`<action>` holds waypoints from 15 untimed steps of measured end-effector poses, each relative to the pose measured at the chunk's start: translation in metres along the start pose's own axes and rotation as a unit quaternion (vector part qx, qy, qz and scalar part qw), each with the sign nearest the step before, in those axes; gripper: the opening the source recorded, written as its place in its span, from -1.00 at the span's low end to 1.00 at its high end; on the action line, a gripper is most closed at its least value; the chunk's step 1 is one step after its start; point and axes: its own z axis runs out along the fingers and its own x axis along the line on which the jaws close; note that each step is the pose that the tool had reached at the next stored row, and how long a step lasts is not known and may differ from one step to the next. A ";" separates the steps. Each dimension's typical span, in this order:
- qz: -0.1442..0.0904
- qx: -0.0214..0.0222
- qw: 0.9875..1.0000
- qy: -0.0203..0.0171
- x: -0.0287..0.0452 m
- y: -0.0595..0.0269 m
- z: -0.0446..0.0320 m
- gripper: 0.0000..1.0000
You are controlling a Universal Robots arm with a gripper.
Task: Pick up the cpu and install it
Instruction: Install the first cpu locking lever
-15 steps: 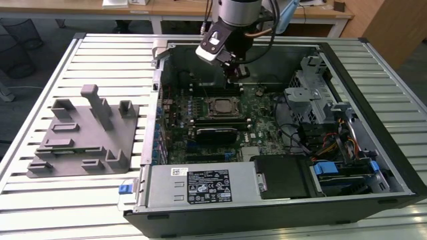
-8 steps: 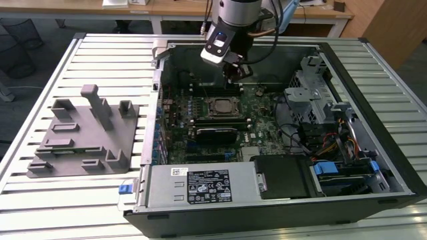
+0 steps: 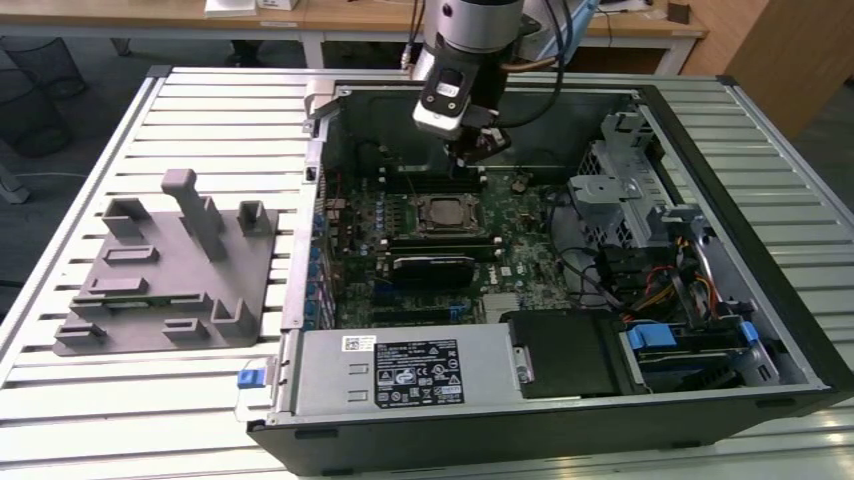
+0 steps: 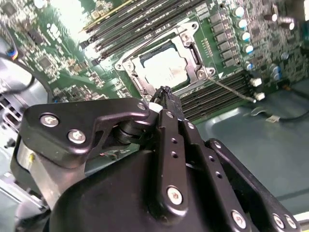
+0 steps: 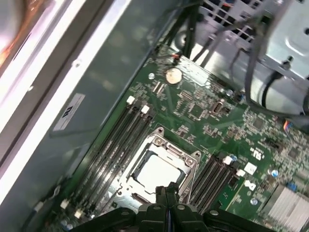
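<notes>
The cpu (image 3: 445, 213) lies flat in the motherboard socket, its silver top showing inside the dark metal frame in the exterior view. Both wrist views show the cpu (image 4: 166, 67) (image 5: 157, 171) seated square in that frame. My gripper (image 3: 475, 150) hangs inside the open computer case, a little above and behind the socket. Its black fingers (image 4: 164, 104) are pressed together with nothing between them, and the gripper (image 5: 166, 192) tip hovers close over the socket's edge.
A grey plastic tray (image 3: 174, 270) with upright posts stands on the slatted table at the exterior view's left. Memory slots (image 5: 113, 145) flank the socket. A drive cage (image 3: 627, 190) with cables and a power supply (image 3: 400, 372) crowd the case.
</notes>
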 end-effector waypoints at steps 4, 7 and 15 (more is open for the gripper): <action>-0.036 0.000 0.999 0.000 0.0000 0.0000 0.0001 -0.79; -0.064 0.001 0.998 0.001 0.0000 0.0000 0.0003 -0.79; -0.136 0.002 0.991 0.002 0.0000 0.0000 0.0007 -0.79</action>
